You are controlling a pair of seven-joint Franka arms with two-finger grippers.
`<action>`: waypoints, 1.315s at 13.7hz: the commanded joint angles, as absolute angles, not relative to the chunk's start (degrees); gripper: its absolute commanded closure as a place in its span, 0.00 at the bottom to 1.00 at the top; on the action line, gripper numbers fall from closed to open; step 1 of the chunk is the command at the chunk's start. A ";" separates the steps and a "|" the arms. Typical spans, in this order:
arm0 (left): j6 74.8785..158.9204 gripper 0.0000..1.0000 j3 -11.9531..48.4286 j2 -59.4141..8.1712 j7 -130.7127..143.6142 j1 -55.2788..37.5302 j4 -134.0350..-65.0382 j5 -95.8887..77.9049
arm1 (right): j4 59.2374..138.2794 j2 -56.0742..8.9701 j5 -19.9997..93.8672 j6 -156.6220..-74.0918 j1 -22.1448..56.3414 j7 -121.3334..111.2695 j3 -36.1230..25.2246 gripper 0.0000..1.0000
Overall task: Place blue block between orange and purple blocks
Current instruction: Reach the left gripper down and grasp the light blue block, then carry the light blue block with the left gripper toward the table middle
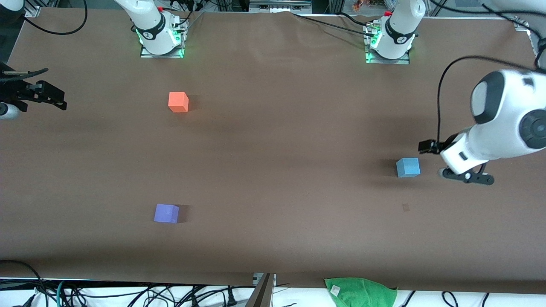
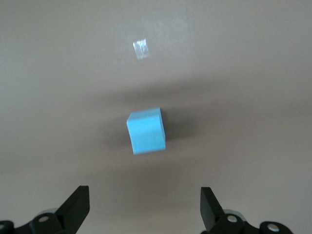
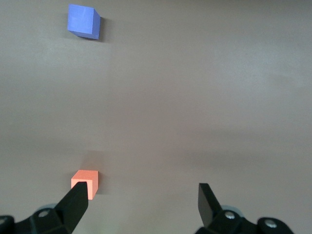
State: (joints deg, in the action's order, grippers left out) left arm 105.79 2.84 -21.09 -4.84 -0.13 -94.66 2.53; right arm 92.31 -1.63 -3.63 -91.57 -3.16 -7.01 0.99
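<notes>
Fingers (image 2: pixel 78 204) of the left gripper (image 2: pixel 145 207) are spread wide, and nothing is held between them. The left gripper is hung in the air over the table (image 1: pixel 273 170) at the left arm's end, just beside the blue block (image 1: pixel 408 167), which is seen ahead of the open jaws in the left wrist view and is not touched. The blue block (image 2: pixel 146 130) is set flat on the brown table, with a small pale mark (image 2: pixel 141 48) on the surface near it.

The right gripper (image 3: pixel 144 204) is likewise held wide open and empty, up at the right arm's end of the table, where that arm is kept waiting. The orange block (image 3: pixel 85 181) and the purple block (image 3: pixel 84 21) are shown below it in the right wrist view.

The orange block (image 1: pixel 178 102) is placed toward the right arm's end, well apart from the blue block. The purple block (image 1: pixel 166 213) is found nearer to the front camera than the orange one, with bare table between them. A green cloth (image 1: pixel 362 290) is draped at the table's near edge.
</notes>
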 commanded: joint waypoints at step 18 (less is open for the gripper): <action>140.89 0.98 3.16 -28.05 -2.72 2.99 -114.88 3.08 | 90.35 -2.64 -3.25 -91.23 -3.96 -7.29 1.49 0.00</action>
